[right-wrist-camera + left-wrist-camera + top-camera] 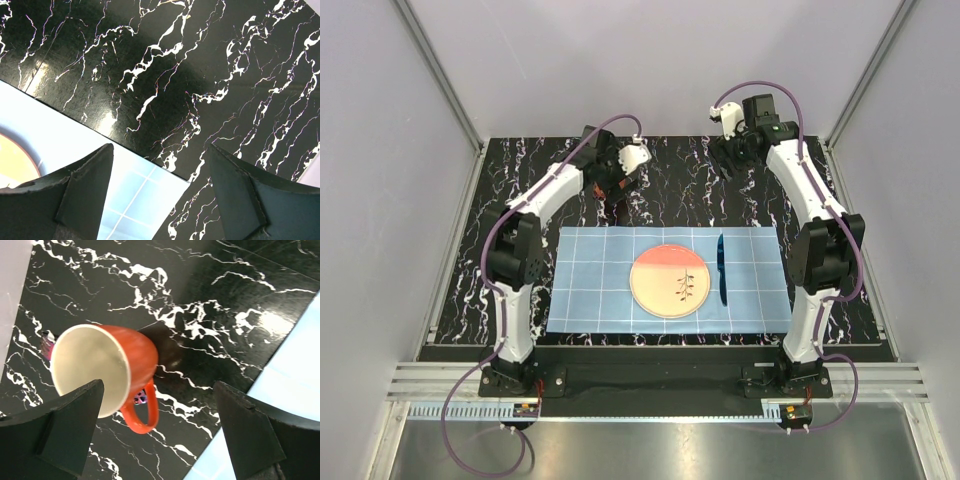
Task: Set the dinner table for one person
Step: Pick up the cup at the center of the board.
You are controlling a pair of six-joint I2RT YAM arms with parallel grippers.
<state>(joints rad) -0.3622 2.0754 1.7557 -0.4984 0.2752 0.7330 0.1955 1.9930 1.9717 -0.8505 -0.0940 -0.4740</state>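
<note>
The dinner table (670, 175) is a black top with white streaks. An orange mug (102, 367) with a cream inside and a loop handle (142, 412) stands on it at the back left. My left gripper (159, 390) hovers over it, open wide. The mug's rim lies by the left finger (70, 432) and nothing is gripped. From above, my left gripper (612, 195) hides most of the mug (598, 188). My right gripper (725, 163) hangs open over bare table at the back right, and its own view of the gripper (160, 150) shows nothing between the fingers.
A light-blue checked mat (590, 290) lies at the centre front, with a peach plate (669, 285) on it and a blue knife (722, 268) right of the plate. The mat's corner (150, 192) shows under the right gripper. Grey walls enclose the table.
</note>
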